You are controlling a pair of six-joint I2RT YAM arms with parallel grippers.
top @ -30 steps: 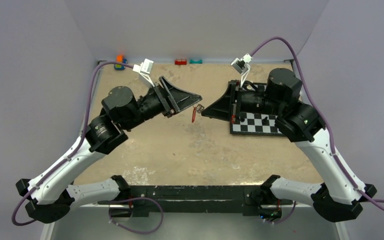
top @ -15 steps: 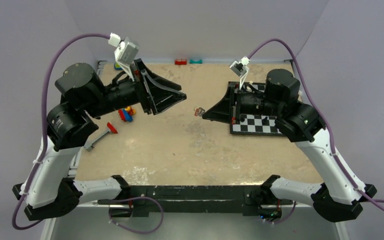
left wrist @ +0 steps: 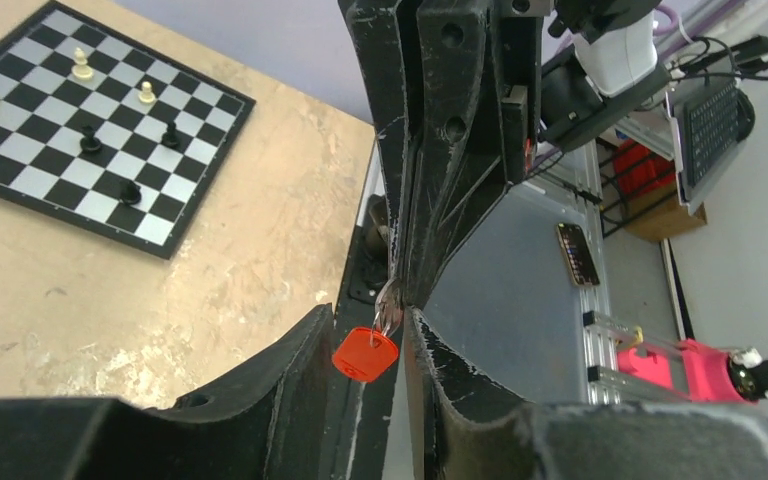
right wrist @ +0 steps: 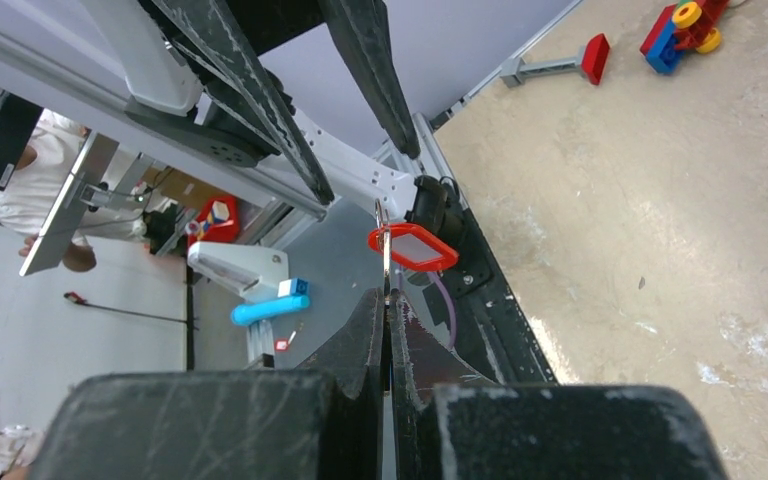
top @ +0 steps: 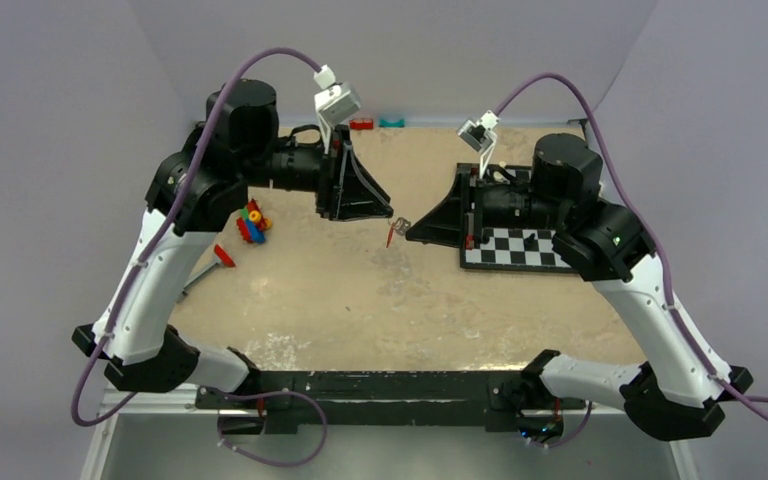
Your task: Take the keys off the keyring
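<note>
The keyring [top: 401,223] is a thin silvery loop held above the mid-table. My right gripper [top: 407,232] is shut on the keyring [right wrist: 384,235], which sticks up from its closed tips [right wrist: 388,296]. The red-headed key [top: 390,236] hangs from the ring; its red head shows in the right wrist view [right wrist: 412,247]. My left gripper [top: 386,213] is open, its tips just left of the ring. In the left wrist view the red key head [left wrist: 365,353] hangs between its two spread fingers [left wrist: 370,318], under the ring [left wrist: 388,303]. I cannot tell whether either finger touches it.
A chessboard [top: 515,247] with several pieces lies under the right arm. A pile of toy bricks [top: 252,222] and a grey bar with a red end [top: 210,268] lie at the left. Small red and teal bricks [top: 362,124] sit at the back edge.
My left arm pulled away to the left and rose, then came back, its open fingers now around the hanging key. My right gripper has held the ring in place.
</note>
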